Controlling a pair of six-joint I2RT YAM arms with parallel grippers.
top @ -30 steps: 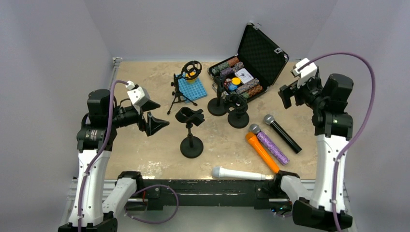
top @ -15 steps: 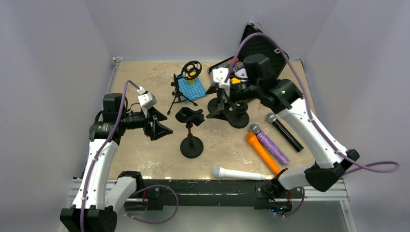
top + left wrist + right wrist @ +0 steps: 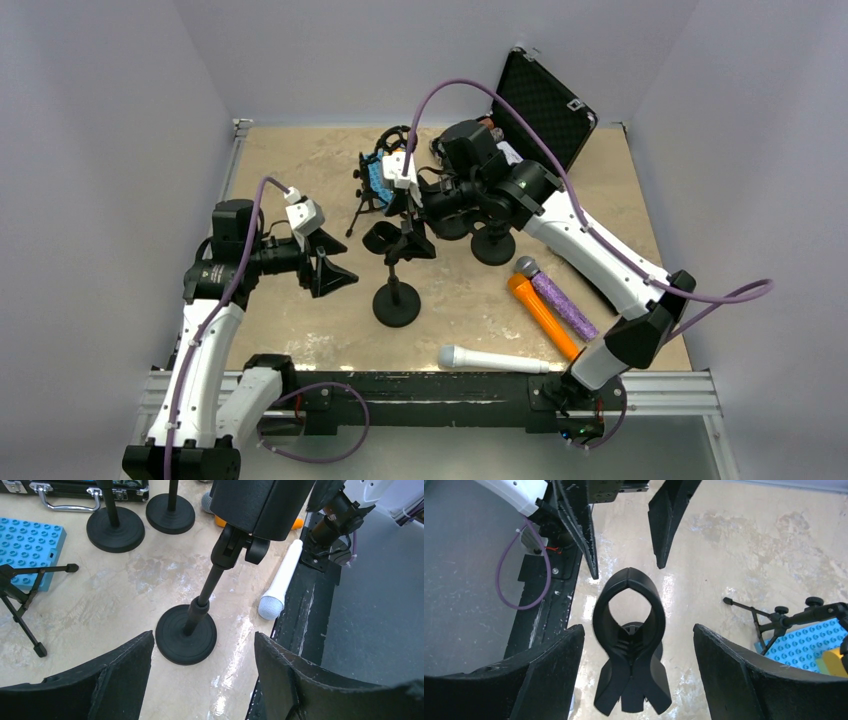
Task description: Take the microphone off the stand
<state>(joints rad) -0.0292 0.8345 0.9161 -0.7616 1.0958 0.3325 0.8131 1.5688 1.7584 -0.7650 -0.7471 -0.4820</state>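
**Centre table: stand clip looks empty, mics lie loose**

My left gripper (image 3: 330, 263) is wide open, holding nothing, facing the stand (image 3: 396, 290). The clip (image 3: 629, 630) shows an empty loop. My right gripper (image 3: 408, 232) is spread wide about it, clamping nothing. Further right, the white microphone (image 3: 495, 359) lies by the front rail (image 3: 440, 385), with the orange microphone (image 3: 540, 312) and purple microphone (image 3: 560, 303) side by side. I judge them rigid, smooth and prone to roll, so pinch mid-barrel.

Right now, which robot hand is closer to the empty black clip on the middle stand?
Right. The right hand hangs open just over the clip, a finger on each side. The left hand, also open, sits farther off to the left.
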